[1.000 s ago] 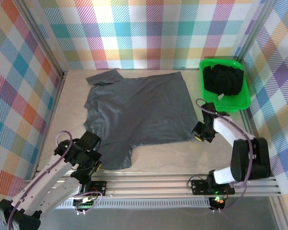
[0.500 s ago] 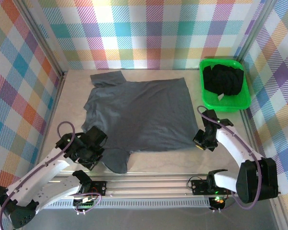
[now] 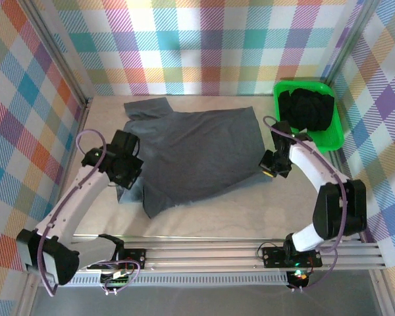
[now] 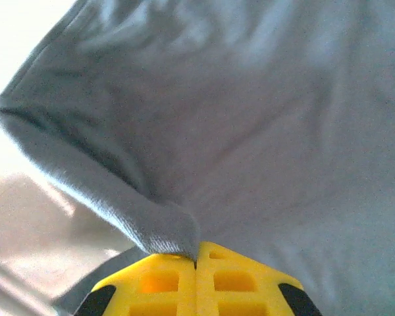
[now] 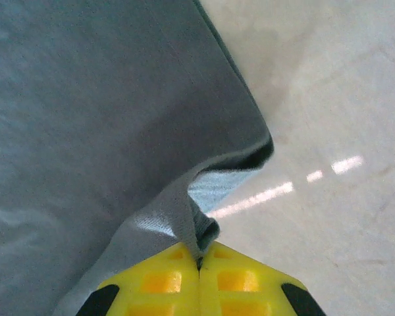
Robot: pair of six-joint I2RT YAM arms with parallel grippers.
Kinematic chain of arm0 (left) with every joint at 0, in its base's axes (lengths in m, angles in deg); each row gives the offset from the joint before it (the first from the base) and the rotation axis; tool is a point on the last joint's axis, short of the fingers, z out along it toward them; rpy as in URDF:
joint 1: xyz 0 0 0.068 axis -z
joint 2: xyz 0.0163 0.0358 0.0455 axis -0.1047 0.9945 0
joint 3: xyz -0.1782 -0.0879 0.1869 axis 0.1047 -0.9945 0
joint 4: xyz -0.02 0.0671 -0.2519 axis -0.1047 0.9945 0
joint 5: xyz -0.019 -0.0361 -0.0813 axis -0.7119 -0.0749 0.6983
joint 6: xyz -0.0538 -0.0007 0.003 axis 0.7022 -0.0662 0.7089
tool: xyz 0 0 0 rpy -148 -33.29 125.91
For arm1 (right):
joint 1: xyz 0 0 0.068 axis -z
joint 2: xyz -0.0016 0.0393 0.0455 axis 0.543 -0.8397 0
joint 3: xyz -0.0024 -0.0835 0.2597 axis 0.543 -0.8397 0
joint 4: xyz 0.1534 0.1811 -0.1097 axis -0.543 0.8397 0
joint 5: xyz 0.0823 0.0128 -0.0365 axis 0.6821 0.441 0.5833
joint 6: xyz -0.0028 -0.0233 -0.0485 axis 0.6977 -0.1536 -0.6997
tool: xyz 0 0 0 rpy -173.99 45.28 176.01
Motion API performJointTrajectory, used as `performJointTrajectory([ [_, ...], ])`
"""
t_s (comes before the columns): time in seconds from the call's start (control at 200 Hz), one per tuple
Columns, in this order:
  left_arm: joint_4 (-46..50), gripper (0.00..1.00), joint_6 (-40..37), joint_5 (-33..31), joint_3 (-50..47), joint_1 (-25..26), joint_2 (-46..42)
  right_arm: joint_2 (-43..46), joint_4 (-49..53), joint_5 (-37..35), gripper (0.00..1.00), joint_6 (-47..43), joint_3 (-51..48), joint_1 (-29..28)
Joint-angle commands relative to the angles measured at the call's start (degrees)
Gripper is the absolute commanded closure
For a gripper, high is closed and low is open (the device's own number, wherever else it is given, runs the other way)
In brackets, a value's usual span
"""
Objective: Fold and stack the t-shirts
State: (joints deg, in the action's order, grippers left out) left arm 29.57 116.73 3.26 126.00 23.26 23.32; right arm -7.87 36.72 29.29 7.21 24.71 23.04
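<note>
A dark slate grey t-shirt lies spread on the table, its near edge lifted and drawn back over itself. My left gripper is shut on the shirt's near left part; in the left wrist view the cloth is pinched between the yellow fingers. My right gripper is shut on the near right hem, and the right wrist view has the grey hem clamped at the yellow fingertips. More dark t-shirts lie bunched in the green bin.
The green bin stands at the back right, close to my right arm. Checked walls close in the left, back and right sides. A metal rail runs along the near edge. Bare tabletop lies in front of the shirt.
Both grippers have moved away from the near edge toward the back, carrying the shirt's near edge with them. The left arm has swung furthest, dragging the near sleeve up and inward.
</note>
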Motion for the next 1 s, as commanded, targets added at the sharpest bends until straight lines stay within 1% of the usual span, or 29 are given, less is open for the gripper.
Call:
performJointTrajectory([
  [0.0, -4.33, 1.0, -7.15, 1.68, 3.52, -2.99, 2.44, -3.16, 1.05, -1.8, 1.0, -1.05, 3.91, 0.07],
  [0.325, -9.76, 1.0, -13.22, 3.11, 8.95, -8.09, 10.08, -11.91, 2.46, -4.24, 1.0, -0.11, 12.42, 0.44],
  [0.545, -10.74, 1.0, -16.63, 3.08, 13.5, -10.77, 15.41, -13.34, 2.69, -7.03, 1.0, 1.54, 13.14, 0.46],
  [0.765, -10.5, 1.0, -19.04, 2.83, 17.28, -12.35, 19.44, -14.52, 2.32, -6.99, 1.0, 2.46, 15.29, 0.95],
  [0.995, -10.91, 1.0, -19.5, 2.71, 18.08, -13.39, 21.75, -18.1, 2.85, -6.14, 1.0, 2.23, 19.43, 1.06],
])
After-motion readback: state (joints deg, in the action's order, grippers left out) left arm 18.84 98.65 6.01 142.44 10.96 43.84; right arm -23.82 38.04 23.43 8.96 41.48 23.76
